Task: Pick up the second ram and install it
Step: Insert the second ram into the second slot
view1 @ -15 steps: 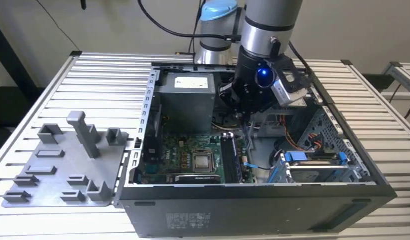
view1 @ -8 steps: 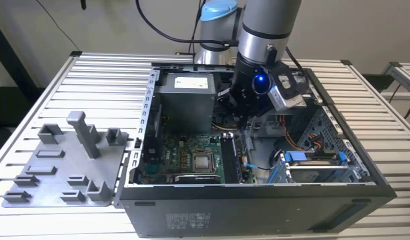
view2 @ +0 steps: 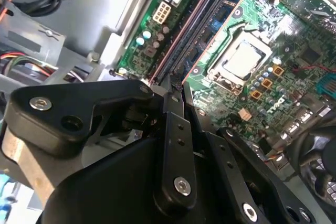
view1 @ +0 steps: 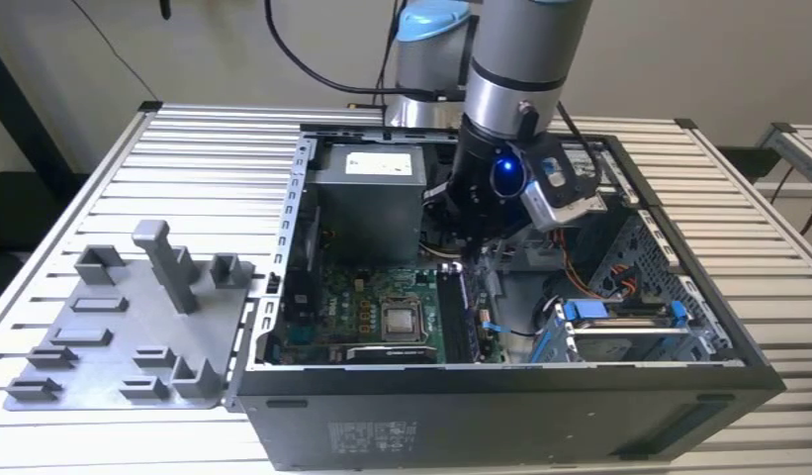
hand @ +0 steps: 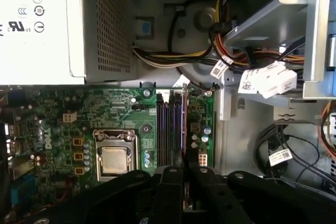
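The second ram [hand: 185, 124] shows edge-on as a thin dark strip with a reddish edge, standing over the outermost memory slot of the green motherboard [hand: 58, 108]. My gripper [hand: 184, 170] is shut on the end of the stick nearest the camera, one black finger on each side. In the second wrist view the fingers [view2: 177, 129] meet at the second ram [view2: 195, 22], which runs away along the slots. In the exterior view my gripper [view1: 475, 252] reaches down into the open computer case [view1: 511, 396] above the memory slots [view1: 461, 312]. Whether the stick is seated in its slot I cannot tell.
Beside the held stick lie the other dark memory slots [hand: 167, 124] and the silver processor [hand: 114, 159]. The power supply [hand: 42, 24] and bundles of cables [hand: 252, 72] crowd the case. A grey parts fixture [view1: 141, 317] sits on the slatted table at the exterior view's left.
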Controlling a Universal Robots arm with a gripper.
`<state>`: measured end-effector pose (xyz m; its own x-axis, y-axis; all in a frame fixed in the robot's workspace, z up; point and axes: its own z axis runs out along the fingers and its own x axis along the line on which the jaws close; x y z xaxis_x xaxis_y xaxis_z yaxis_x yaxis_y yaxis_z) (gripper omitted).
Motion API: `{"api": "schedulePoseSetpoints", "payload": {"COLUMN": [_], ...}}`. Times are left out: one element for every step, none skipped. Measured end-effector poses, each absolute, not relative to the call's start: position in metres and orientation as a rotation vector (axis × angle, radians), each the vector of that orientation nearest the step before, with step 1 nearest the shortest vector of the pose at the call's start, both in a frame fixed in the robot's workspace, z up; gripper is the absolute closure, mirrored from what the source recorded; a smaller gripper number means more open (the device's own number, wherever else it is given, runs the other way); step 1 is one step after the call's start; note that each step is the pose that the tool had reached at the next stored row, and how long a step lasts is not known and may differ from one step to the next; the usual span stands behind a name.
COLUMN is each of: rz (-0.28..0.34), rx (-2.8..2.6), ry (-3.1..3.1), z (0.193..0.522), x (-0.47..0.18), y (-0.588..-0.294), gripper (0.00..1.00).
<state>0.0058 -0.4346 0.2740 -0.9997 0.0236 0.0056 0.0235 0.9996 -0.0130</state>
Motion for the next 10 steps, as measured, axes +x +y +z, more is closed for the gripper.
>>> {"api": "schedulePoseSetpoints", "payload": {"rz": [0.02,0.02,0.02,0.02,0.02,0.02,0.02,0.02,0.02,0.02], "rx": [-0.037,-0.037,-0.037,-0.037,-0.037,-0.037,-0.037,-0.037,-0.037,-0.037], "ry": [-3.135,-3.134,-3.133,-3.132,-3.132,-3.132,-3.131,-3.131,-3.13,-3.129], "z": [0.273,0.271,0.269,0.268,0.266,0.264,0.262,0.261,0.259,0.258], "x": [0.005,0.003,0.002,0.001,-0.001,-0.002,-0.003,-0.004,-0.005,-0.006], "y": [-0.435,-0.435,-0.435,-0.435,-0.435,-0.435,-0.435,-0.435,-0.435,-0.435], "gripper": [0.86,0.86,0.86,0.86,0.86,0.86,0.86,0.86,0.86,0.86]}}
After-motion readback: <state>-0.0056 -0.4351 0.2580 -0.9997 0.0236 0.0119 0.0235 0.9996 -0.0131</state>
